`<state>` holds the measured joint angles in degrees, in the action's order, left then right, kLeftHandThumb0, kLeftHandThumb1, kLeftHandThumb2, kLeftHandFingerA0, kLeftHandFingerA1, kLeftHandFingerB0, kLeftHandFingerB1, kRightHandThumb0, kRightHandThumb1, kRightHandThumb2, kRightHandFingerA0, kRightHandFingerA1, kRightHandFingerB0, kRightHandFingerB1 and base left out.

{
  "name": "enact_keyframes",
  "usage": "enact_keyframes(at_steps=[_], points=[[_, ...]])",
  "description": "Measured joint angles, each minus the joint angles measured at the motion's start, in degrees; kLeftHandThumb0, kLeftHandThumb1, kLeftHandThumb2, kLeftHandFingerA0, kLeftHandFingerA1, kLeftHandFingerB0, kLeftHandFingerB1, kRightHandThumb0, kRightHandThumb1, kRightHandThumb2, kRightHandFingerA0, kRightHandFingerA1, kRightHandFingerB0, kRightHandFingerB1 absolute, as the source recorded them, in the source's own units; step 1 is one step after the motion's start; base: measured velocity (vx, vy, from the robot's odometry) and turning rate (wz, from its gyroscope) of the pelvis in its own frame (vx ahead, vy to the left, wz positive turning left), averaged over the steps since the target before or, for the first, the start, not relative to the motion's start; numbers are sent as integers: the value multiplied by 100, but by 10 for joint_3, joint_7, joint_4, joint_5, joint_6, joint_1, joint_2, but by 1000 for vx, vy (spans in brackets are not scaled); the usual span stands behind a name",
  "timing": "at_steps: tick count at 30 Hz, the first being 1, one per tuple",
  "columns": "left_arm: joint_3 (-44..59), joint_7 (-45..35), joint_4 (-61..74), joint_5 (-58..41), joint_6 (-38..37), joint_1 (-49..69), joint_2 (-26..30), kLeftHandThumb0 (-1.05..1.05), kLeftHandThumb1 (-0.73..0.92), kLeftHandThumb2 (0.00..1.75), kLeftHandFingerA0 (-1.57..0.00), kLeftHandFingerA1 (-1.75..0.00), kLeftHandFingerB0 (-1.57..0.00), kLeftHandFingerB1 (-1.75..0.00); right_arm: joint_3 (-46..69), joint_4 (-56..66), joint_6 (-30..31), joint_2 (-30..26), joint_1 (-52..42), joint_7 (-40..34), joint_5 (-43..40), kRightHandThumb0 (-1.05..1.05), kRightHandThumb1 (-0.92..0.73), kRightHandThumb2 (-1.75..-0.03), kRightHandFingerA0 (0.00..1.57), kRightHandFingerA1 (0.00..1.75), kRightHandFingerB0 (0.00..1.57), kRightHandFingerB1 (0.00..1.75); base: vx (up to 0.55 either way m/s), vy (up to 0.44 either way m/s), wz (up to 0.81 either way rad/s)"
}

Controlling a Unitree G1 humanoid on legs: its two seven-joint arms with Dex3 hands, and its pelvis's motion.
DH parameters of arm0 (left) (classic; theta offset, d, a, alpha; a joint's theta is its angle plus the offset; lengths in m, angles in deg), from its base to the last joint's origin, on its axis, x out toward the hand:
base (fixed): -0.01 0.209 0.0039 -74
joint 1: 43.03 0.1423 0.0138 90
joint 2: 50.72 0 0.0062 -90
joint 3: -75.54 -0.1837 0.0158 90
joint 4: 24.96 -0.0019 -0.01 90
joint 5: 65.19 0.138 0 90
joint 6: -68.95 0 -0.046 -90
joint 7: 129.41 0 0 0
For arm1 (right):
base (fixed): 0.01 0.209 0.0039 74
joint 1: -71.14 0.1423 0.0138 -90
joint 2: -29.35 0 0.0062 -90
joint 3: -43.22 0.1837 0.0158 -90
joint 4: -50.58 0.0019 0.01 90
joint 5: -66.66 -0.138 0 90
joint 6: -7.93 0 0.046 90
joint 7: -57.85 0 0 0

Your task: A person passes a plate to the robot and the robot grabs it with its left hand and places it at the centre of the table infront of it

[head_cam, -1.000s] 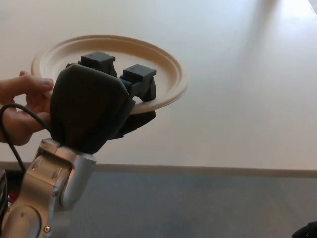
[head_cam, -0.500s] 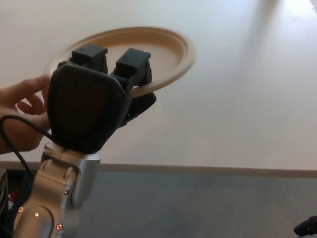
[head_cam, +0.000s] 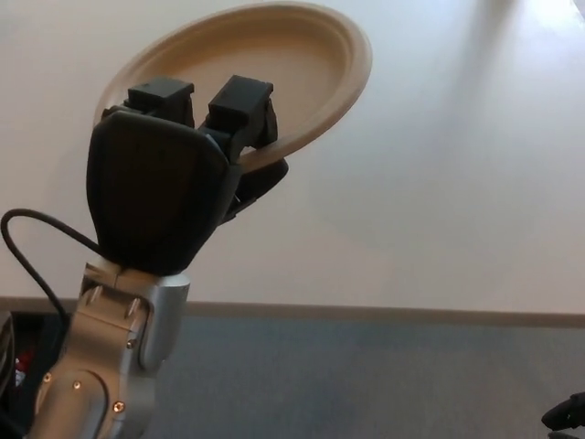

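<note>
Head view, nearest first: your left forearm rises from the lower left corner, silver at the wrist with a black cable [head_cam: 32,238] looping beside it. Above the wrist sits the left hand [head_cam: 178,174], its broad black back turned toward the camera. Its two thick fingers [head_cam: 242,110] lie over the top of the plate [head_cam: 274,55] near the close rim, and the thumb shows as a dark shape under that rim, so the hand is clamped on the plate edge. This pinch at the near rim is what carries the plate (no other support is visible; no person's hand shows in the frame).

The plate is beige and round, held clear above the table [head_cam: 457,183] toward its left side, with the far rim tipped upward. Judge the tilt as a result of gripping one edge only; the free side has nothing beneath it.

Beyond the plate the table surface runs pale and bare to the top of the frame. The placing step is not yet done: the plate must travel right toward the centre and come level before release.

Your right hand shows only as a small dark fragment at the lower right corner of the frame.
</note>
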<state>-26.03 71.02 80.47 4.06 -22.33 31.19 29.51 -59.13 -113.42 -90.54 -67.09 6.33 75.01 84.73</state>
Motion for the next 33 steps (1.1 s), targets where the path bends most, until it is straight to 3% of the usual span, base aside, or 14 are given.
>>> enact_keyframes(at_steps=[5,6,10,12,18,21,22,23,24,25,26,27,33], points=[[-5,-3,-32,-4,9,-27,1,-40,84,71,-107,-154,-89,-141,0,0,0,0,1,0,0,-70,-83,-66,71,61,31,45,0,0,0],[-7,-3,-51,-6,9,-38,3,-37,80,69,-105,-154,-89,-137,0,0,-1,0,2,0,0,-70,-85,-65,72,61,37,45,0,0,0],[-16,-2,-134,-14,8,-78,12,-40,80,70,-98,-163,-87,-142,-4,0,-1,0,2,-1,2,-70,-84,-65,70,62,35,46,0,0,0],[-23,-3,-179,-20,6,-95,12,-41,84,65,-97,-164,-84,-144,-5,0,-2,0,2,-1,2,-69,-84,-64,69,62,36,47,0,0,0],[-61,-13,-326,-33,5,-161,12,-44,84,72,-97,-161,-84,-144,-2,0,-1,0,3,-1,0,-67,-83,-64,70,61,32,45,0,0,0],[-84,-17,-393,-43,-1,-196,12,-45,87,67,-94,-162,-76,-146,-1,0,-2,0,4,-1,0,-67,-86,-65,69,61,34,46,0,0,0],[-92,-17,-416,-47,-4,-206,12,-42,69,109,-116,-128,-87,-108,-2,0,-2,0,4,-1,0,-67,-87,-65,72,60,36,46,0,0,0],[-105,-19,-442,-50,-5,-216,11,-42,69,109,-116,-128,-87,-108,-3,0,-2,0,4,0,1,-67,-87,-65,72,60,36,46,0,0,0],[-109,-20,-449,-50,-5,-219,10,-47,86,71,-95,-155,-79,-134,-3,0,-2,0,4,0,1,-67,-87,-65,74,62,37,46,0,0,0],[-126,-24,-477,-52,-5,-229,8,-47,86,71,-95,-155,-79,-134,-7,1,-3,0,4,0,2,-67,-87,-65,74,62,37,46,0,0,0],[-134,-27,-492,-53,-5,-233,6,-45,70,108,-111,-128,-82,-110,-9,1,-4,0,5,0,3,-67,-85,-65,72,61,38,46,0,0,0],[-144,-32,-507,-55,-5,-238,4,-45,85,72,-91,-158,-73,-140,-10,1,-4,0,5,1,4,-67,-84,-64,67,62,41,47,0,0,0],[-164,-47,-573,-77,-6,-261,-10,-44,87,66,-80,-163,-62,-148,-1,1,1,2,12,3,1,-65,-83,-64,70,62,38,44,0,0,0]])
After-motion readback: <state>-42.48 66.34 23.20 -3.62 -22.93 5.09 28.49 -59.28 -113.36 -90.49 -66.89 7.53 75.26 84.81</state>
